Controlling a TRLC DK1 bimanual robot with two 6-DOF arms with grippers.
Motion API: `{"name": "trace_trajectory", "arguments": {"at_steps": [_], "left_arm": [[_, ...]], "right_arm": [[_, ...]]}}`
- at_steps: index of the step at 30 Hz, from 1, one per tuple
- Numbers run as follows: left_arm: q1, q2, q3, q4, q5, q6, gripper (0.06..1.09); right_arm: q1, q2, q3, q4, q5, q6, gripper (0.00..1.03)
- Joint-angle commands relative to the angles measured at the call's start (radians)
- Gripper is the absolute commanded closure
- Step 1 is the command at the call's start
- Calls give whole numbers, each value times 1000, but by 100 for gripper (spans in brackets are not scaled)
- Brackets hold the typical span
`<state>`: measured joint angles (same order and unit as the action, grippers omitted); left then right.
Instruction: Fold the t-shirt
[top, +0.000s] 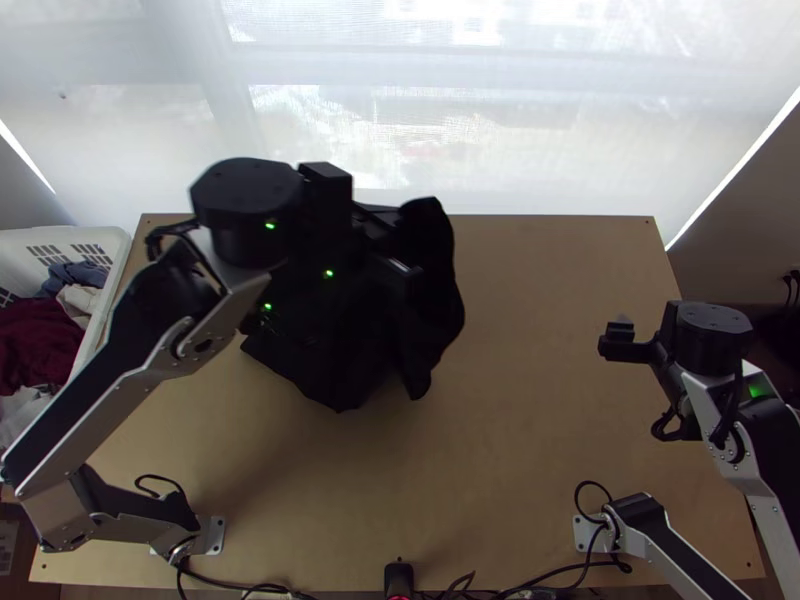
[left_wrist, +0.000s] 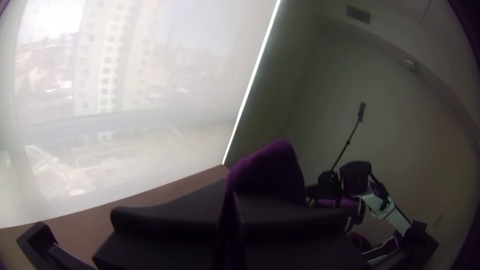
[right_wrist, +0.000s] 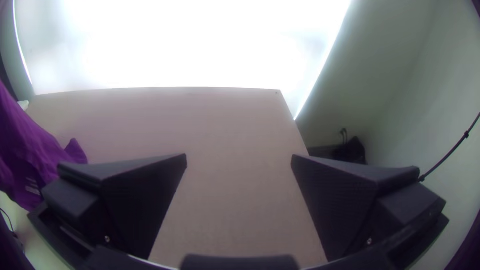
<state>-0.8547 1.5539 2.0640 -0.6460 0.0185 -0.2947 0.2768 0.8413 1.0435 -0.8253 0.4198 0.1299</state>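
The left gripper (top: 398, 250) is up over the far part of the light wooden counter (top: 530, 400). Its jaws are pinched close together on a bit of the black cloth t-shirt (top: 370, 340). A soft, rounded lump of the cloth pokes out past the tips of these jaws. The rest of the shirt hangs down from them in a loose bunch, with lots of folds and a few pointy ends. It has small white marks on one part. The top view does not tell if its lowest end touches the counter.

The right gripper (top: 615, 340) is well apart from the shirt, over the right side of the counter. Its jaws are spread wide — there is nothing between them.

A white plastic basket (top: 112, 236) stands to the left of the left jaws, by the counter's left edge. It has clothes in it, and one is a dark red cloth (top: 35, 345). Past both pairs of jaws — behind the counter's far edge — is a big, pale, thin blind (top: 520, 120) with light coming through.
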Motion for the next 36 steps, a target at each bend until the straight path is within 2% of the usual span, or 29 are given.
{"name": "trace_trajectory", "arguments": {"at_steps": [1, 10, 11, 13, 14, 15, 21, 25, 31, 36], "left_arm": [[-168, 140, -2, 6, 0, 17, 105], [-291, 290, -2, 8, 8, 16, 103], [-308, 301, -2, -3, 8, 16, 92], [-334, 314, 16, -61, 9, 12, 41], [-340, 331, 48, -106, 9, 0, 21], [-346, 354, 94, -164, 11, -4, 13], [-307, 371, 146, -313, 3, 31, 12], [-237, 348, 130, -379, 1, 58, 11], [-121, 258, -7, -443, 3, 104, 12], [-47, 164, -223, -460, 3, 149, 12]], "right_arm": [[-24, -5, 26, -18, 0, 0, 5], [-36, -22, 23, -34, 0, -41, 5], [-39, -28, 20, -34, 0, -49, 5], [-45, -36, 13, -34, 0, -61, 5], [-45, -41, 7, -34, 0, -70, 5], [-45, -45, 1, -34, 0, -85, 5], [-30, -62, -42, -43, -1, -245, 5], [-5, -62, -74, -61, -3, -311, 5], [139, -114, -157, -166, -23, -326, 5], [277, -192, -244, -281, -99, -297, 5]]}}
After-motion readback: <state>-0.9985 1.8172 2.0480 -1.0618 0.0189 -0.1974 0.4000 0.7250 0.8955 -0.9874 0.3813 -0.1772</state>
